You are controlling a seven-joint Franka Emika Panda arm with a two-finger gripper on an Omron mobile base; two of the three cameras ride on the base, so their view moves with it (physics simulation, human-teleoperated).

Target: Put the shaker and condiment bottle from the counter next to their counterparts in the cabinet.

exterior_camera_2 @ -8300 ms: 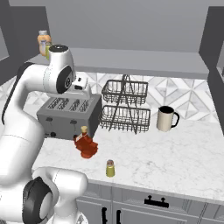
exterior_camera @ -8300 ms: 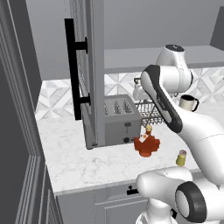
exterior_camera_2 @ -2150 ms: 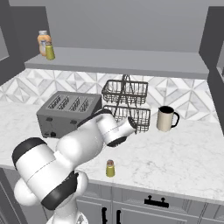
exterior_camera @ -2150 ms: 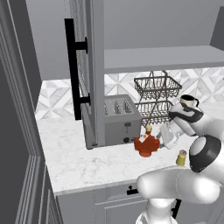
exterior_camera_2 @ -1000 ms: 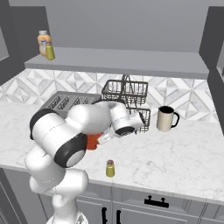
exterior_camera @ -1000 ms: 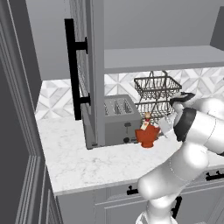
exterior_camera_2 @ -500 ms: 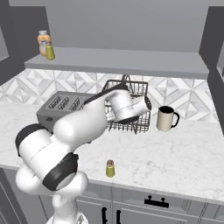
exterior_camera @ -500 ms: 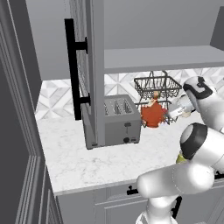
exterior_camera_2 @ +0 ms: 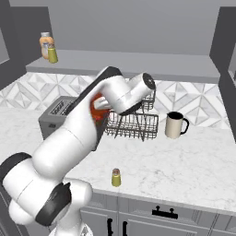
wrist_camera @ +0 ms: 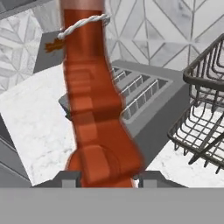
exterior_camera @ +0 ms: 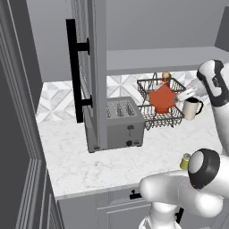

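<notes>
At left of the left base view stood the cabinet [exterior_camera: 98, 71] door, then the toaster [exterior_camera: 124, 121]. Right of centre, the gripper [wrist_camera: 105, 177] clasped the red condiment bottle [exterior_camera: 163, 97] upright, cap upward, before the wire rack [exterior_camera: 156, 117]; no writing was readable. Lower right, the shaker [exterior_camera: 185, 161] stood on the counter [exterior_camera: 89, 163].

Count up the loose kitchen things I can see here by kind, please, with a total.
Maple-leaf condiment bottle, red, held in the air: 1
Yellow shaker on the counter: 1
Bottles on the cabinet shelf: 2
Toaster: 1
Wire rack: 1
Cream mug: 1
Total: 7
</notes>
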